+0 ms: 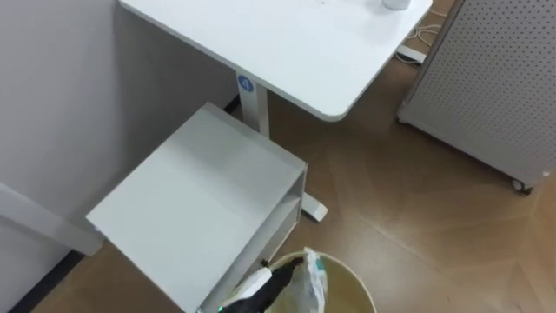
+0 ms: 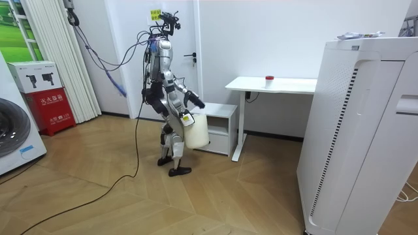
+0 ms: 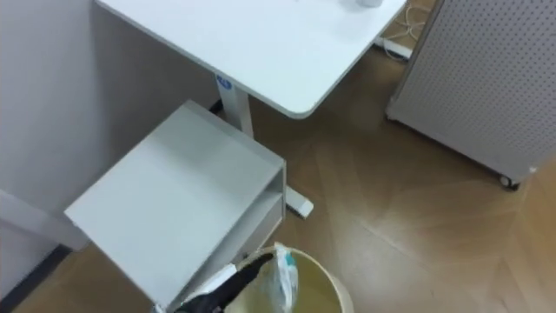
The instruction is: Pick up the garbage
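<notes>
1. Where the eye views cut off at the bin's (image 1: 349,276) rim, the room view shows the robot standing by the grey cabinet (image 2: 222,124) under the white desk (image 2: 281,83), with the whole bin at its front and its right hand (image 2: 187,118) at the bin's side.
2. The eye views show the left hand (image 1: 252,291) open beside the garbage (image 1: 311,276) just over the bin's mouth.
3. The garbage is 1 crumpled clear wrapper with a green patch.
</notes>
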Tool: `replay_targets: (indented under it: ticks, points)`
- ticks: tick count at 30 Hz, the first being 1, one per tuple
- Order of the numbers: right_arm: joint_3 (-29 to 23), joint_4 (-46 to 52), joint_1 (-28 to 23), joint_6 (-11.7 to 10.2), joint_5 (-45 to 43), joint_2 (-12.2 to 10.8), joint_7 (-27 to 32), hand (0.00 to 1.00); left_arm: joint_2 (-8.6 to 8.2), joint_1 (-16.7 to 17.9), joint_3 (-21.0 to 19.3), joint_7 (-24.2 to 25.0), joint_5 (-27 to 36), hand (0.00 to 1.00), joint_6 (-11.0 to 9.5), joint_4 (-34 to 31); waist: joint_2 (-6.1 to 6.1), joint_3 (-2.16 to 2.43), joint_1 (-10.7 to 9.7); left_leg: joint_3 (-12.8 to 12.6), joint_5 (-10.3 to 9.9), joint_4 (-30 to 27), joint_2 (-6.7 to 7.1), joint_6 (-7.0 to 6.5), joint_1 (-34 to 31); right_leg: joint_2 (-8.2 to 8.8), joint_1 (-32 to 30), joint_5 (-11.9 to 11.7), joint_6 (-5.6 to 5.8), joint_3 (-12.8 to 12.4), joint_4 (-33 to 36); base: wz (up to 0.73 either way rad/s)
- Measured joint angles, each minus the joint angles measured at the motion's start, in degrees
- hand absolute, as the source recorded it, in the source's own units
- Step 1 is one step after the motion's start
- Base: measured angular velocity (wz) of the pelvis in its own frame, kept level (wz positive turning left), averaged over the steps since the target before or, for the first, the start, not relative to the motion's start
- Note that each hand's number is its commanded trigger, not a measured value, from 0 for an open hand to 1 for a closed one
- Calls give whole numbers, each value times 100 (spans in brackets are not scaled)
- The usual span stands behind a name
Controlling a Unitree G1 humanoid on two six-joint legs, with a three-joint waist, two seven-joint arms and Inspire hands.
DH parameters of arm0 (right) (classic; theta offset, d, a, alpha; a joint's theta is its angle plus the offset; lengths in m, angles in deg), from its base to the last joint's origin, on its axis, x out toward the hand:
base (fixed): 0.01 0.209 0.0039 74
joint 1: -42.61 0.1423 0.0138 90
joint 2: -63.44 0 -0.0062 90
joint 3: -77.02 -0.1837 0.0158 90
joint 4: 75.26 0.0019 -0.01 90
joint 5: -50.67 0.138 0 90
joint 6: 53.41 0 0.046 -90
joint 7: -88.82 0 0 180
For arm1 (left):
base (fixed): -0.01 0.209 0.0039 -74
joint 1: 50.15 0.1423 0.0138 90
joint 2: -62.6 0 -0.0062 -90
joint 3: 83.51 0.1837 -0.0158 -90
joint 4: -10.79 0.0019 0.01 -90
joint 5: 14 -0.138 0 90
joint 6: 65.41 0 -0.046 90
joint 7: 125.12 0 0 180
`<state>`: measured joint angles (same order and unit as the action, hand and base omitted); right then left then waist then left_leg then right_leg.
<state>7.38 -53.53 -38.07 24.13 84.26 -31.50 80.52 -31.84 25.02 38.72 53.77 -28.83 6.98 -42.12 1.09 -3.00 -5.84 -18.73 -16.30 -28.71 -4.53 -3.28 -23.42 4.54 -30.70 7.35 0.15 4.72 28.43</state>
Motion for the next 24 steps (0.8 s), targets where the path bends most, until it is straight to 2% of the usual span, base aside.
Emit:
replay_targets:
  ticks: [3,7,9,11,12,13,15,17,21,22,23,24]
  points:
    - [-271,221,-232,-1,-87,33,2,100,-16,70,-400,-217,5,0,-263,-460,2,9,7,-160,-21,228,52,-20,489,41,375,28,38,6,-116,-17]
    - [-508,332,-422,-7,-354,39,-38,100,23,411,-828,-253,1,0,-307,-994,-2,30,50,-411,-150,335,-2,18,1003,51,731,19,41,208,-160,-47]
    - [-581,420,-503,-5,-379,43,-68,100,103,560,-963,-255,7,0,-308,-1250,-19,52,134,-634,-214,366,-55,33,1185,100,793,-24,-29,520,-165,-56]
    - [-613,421,-525,-1,-469,48,-155,100,197,641,-1031,-249,2,0,-306,-1457,-43,69,121,-849,-242,504,-68,56,1499,154,970,-69,-103,872,-211,-52]
    - [-651,421,-599,0,-523,50,-238,100,233,653,-1041,-230,2,0,-307,-1461,-54,116,97,-911,-250,614,-67,70,1680,132,1123,-74,-113,914,-300,-30]
    - [-652,422,-636,0,-528,51,-264,100,237,657,-1040,-212,3,0,-307,-1463,-60,133,84,-927,-250,659,-70,74,1772,129,1209,-78,-120,956,-348,-20]
    - [-646,421,-731,1,-543,55,-394,100,269,749,-1026,-125,8,0,-307,-1516,-80,199,-15,-942,-236,846,-68,106,2093,45,1535,-92,-105,937,-558,-12]
    - [-646,421,-735,1,-619,105,-474,100,311,833,-988,-10,17,0,-307,-1605,-78,231,-33,-949,-232,937,-74,120,2269,-14,1702,-131,-98,927,-684,-19]
    - [-650,493,-728,0,-777,283,-571,100,464,888,-946,209,180,0,-285,-1955,-39,252,-38,-951,-240,993,-79,137,2411,-68,1852,-186,-82,965,-831,-10]
    - [-650,528,-731,0,-826,312,-559,100,565,966,-953,210,193,0,-283,-2204,-12,269,-35,-952,-234,1019,-84,147,2448,-91,1899,-208,-79,971,-895,-8]
    - [-649,566,-733,0,-843,356,-548,100,614,996,-952,211,193,0,-283,-2392,17,256,-36,-950,-233,1021,-90,149,2509,-109,1966,-212,-75,967,-934,-7]
    - [-652,599,-738,0,-843,410,-531,100,626,1005,-960,210,192,0,-283,-2530,73,271,-15,-949,-232,1022,-100,150,2548,-133,2032,-235,-67,969,-1008,-6]
